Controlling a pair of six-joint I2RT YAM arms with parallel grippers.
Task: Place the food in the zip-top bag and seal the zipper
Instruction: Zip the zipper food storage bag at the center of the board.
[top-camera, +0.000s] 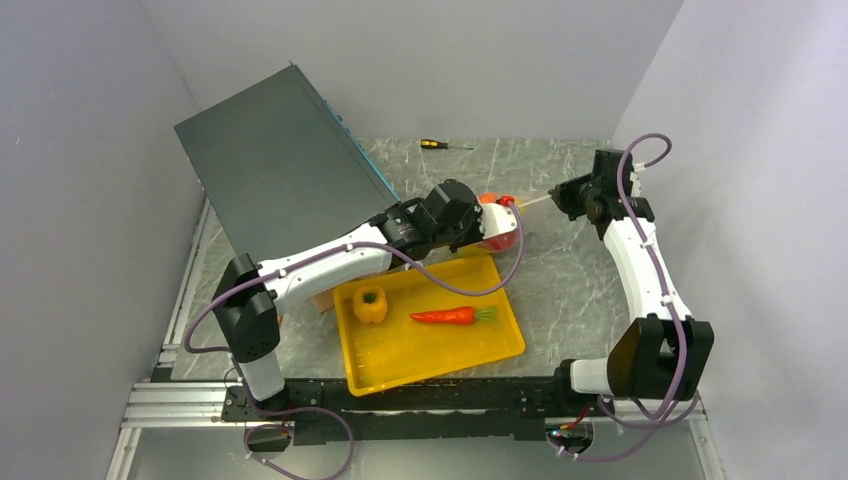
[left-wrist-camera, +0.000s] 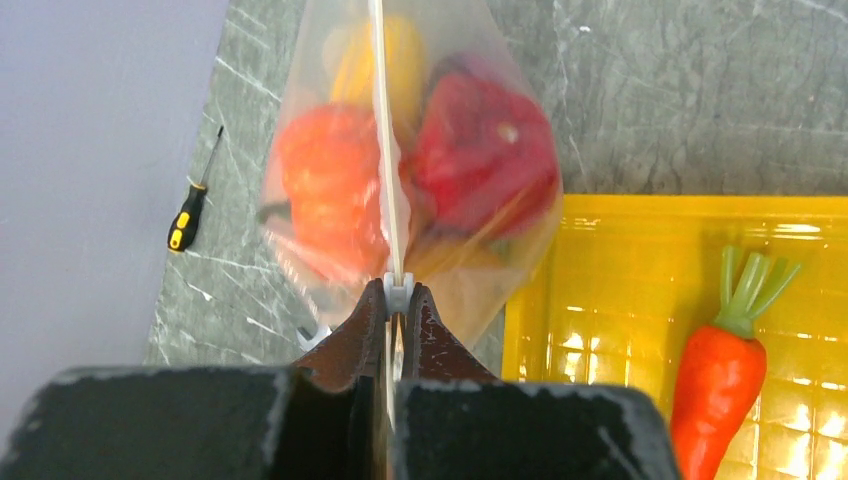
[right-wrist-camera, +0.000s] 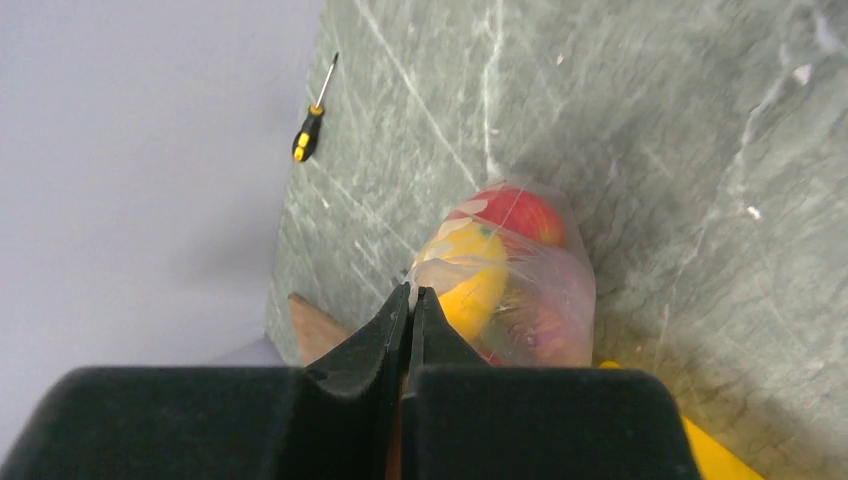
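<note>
Gripping opposite ends, your left gripper (left-wrist-camera: 398, 292) and right gripper (right-wrist-camera: 412, 296) both pinch the zipper (left-wrist-camera: 386, 150). It stretches straight between them.

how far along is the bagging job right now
Done: red, orange and yellow food sits in the bag. In hand: left tool pinches the zipper, right tool holds the bag's edge. Left: carrot and yellow pepper lie on the tray; seal state unclear.
</note>
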